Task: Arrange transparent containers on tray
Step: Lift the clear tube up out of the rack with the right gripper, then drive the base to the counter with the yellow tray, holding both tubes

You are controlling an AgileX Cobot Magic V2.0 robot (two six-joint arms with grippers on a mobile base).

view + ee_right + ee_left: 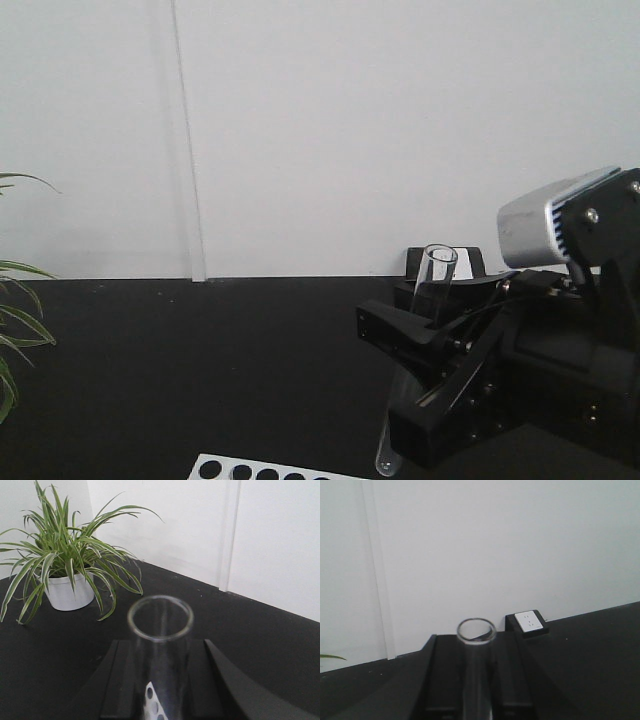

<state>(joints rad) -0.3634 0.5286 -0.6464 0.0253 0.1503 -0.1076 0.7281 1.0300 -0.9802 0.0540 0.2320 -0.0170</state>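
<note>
So, both arms have their hands full. The R gripper (160,644) is closed on a glass tube, the R tube (160,680). The L gripper (476,640) looks closed on one too, the L tube (476,680). Each tube sits snug btw. two black fingers w/ its open rim on top. In the front view the R tube stands nearly upright, leaning a bit, rim high & round end low, over the black table (200,370). The white rack (265,470) w/ round holes pokes in at the bottom edge, near that round end, on the robot's left of it. The L arm isn't in the front view, so I can't tell how high the L tube is. I can't tell for sure if that rack is the tray, so which way the tray lies from either gripper, & which arm is nearer, can't be told. My guess: the next move turns on the long axis. Both tubes point up-down now. To rest on the tray w/out tipping, each prob. has to go down into a round hole, so the wrist needn't lay it flat before letting go. Glass is slippy, so go low & slow.
</note>
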